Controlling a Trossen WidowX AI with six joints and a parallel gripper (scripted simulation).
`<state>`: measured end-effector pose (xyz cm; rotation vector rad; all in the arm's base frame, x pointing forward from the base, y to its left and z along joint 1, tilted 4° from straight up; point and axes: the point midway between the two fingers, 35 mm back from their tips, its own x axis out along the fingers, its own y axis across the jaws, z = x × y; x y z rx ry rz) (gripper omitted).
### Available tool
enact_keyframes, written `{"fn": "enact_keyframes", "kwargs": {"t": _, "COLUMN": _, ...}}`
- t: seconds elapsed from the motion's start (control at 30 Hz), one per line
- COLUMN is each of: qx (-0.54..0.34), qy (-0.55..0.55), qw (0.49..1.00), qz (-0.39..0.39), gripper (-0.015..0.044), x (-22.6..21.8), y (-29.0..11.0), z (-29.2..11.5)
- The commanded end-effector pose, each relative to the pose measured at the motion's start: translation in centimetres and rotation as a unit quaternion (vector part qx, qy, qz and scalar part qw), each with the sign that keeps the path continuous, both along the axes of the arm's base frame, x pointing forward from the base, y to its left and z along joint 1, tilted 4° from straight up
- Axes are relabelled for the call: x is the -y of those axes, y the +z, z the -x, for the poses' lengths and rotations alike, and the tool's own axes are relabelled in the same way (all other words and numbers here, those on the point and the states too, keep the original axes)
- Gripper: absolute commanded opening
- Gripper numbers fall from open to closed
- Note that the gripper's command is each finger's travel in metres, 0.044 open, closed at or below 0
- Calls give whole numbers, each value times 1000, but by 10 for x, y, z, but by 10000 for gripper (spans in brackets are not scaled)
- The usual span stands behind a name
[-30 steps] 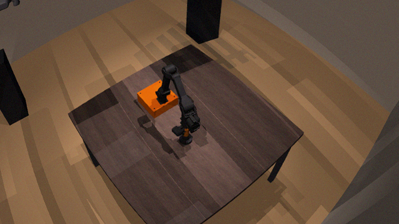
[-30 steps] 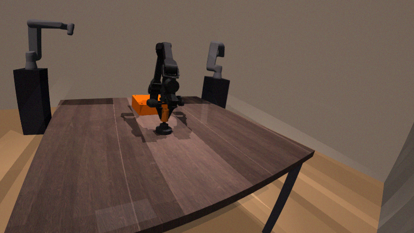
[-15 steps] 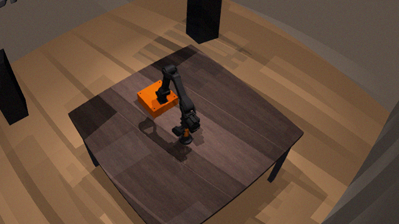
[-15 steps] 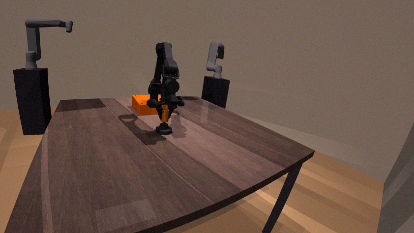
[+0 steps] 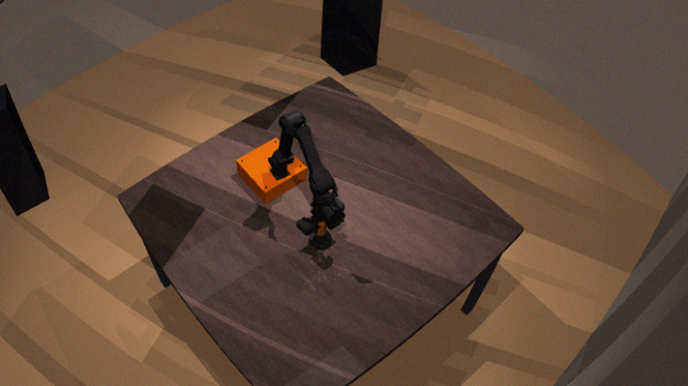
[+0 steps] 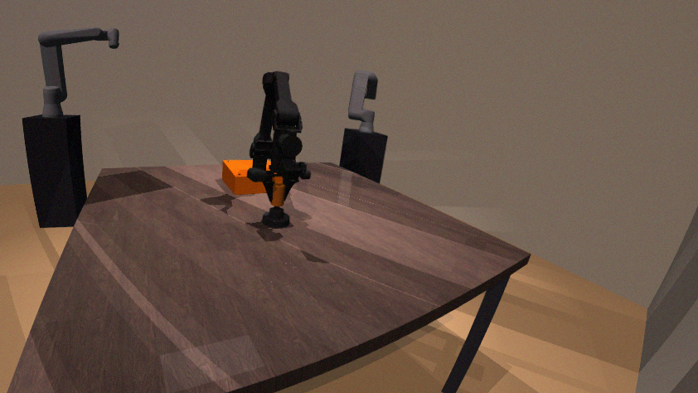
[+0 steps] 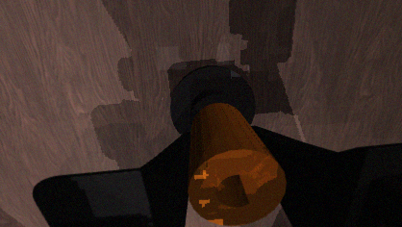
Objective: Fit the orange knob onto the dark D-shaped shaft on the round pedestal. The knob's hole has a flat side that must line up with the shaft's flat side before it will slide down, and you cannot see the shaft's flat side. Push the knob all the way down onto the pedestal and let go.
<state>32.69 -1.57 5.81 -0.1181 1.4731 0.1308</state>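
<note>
My gripper point(image 5: 320, 227) point(image 6: 278, 187) point(image 7: 219, 135) is shut on the orange knob point(image 5: 320, 227) point(image 6: 278, 191) point(image 7: 226, 144), a cylinder held upright. The knob hangs directly over the dark round pedestal point(image 5: 321, 240) point(image 6: 275, 218) point(image 7: 185, 103). In the exterior view its lower end stands a little above the pedestal, at the shaft's top. The shaft is hidden behind the knob in the wrist view. The knob's upper face shows a D-shaped hole with a flat side.
The arm's orange base block point(image 5: 257, 170) point(image 6: 236, 177) sits on the dark wooden table point(image 5: 293, 312) point(image 6: 195, 293) behind the pedestal. Two grey arms on black plinths point(image 5: 1, 149) point(image 6: 362, 151) stand off the table.
</note>
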Motion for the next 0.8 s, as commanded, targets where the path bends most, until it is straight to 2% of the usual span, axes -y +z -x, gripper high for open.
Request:
{"fn": "enact_keyframes", "kwargs": {"t": 0.0, "qx": 0, "qy": 0, "qw": 1000, "qz": 0, "gripper": 0, "x": 1, "y": 2, "z": 1}}
{"fn": "enact_keyframes", "kwargs": {"t": 0.2, "qx": 0, "qy": 12, "qw": 1000, "qz": 1, "gripper": 0, "x": 1, "y": 5, "z": 0}}
{"fn": "enact_keyframes", "kwargs": {"t": 0.4, "qx": 1, "qy": 104, "qw": 995, "qz": 10, "gripper": 0, "x": 0, "y": 3, "z": -2}}
{"fn": "enact_keyframes", "kwargs": {"t": 0.77, "qx": 1, "qy": 104, "qw": 995, "qz": 10, "gripper": 0, "x": 1, "y": 0, "z": 0}}
